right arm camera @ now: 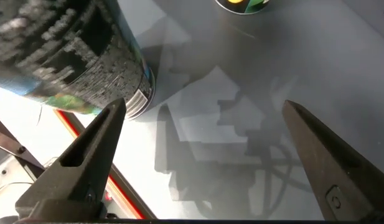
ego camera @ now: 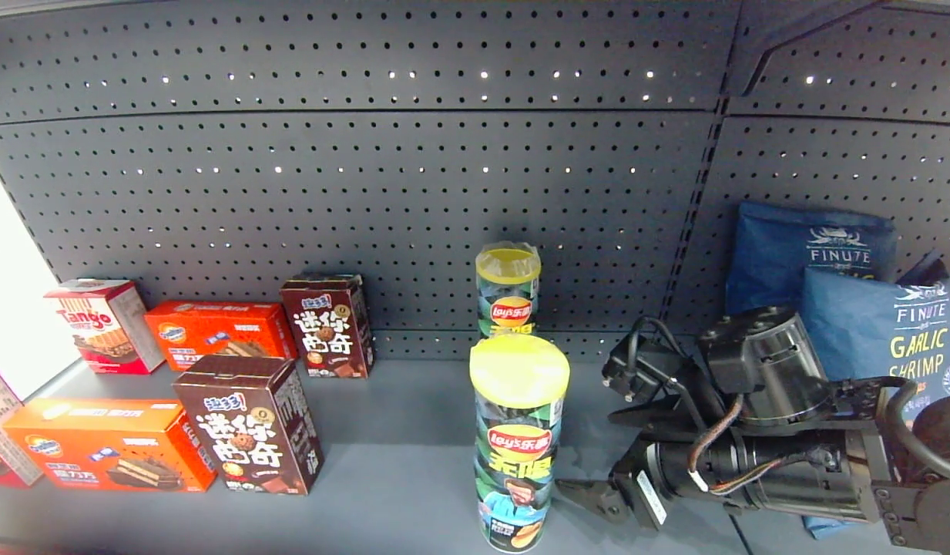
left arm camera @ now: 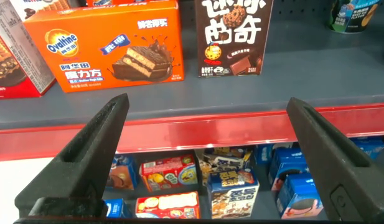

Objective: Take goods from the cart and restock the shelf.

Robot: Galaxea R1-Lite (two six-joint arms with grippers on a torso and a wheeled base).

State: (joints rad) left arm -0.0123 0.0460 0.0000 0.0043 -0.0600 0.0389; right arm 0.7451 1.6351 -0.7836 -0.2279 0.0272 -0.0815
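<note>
Two chip cans with yellow lids stand upright on the grey shelf (ego camera: pixel 397 478): a front can (ego camera: pixel 518 443) near the edge and a rear can (ego camera: pixel 508 289) by the back panel. My right gripper (ego camera: pixel 598 456) is open and empty just right of the front can, apart from it. In the right wrist view the front can (right arm camera: pixel 73 56) lies beside one finger of the right gripper (right arm camera: pixel 204 107), and the rear can (right arm camera: pixel 241 5) is farther off. My left gripper (left arm camera: pixel 208 102) is open and empty, out in front of the shelf's red front edge (left arm camera: pixel 198 127).
Orange boxes (ego camera: pixel 109 443) (ego camera: pixel 216 331), brown cookie boxes (ego camera: pixel 251 432) (ego camera: pixel 328 324) and two red-white wafer boxes (ego camera: pixel 105 324) fill the shelf's left. Blue snack bags (ego camera: pixel 883 331) lean at the right behind the arm. A lower shelf holds several small boxes (left arm camera: pixel 232 186).
</note>
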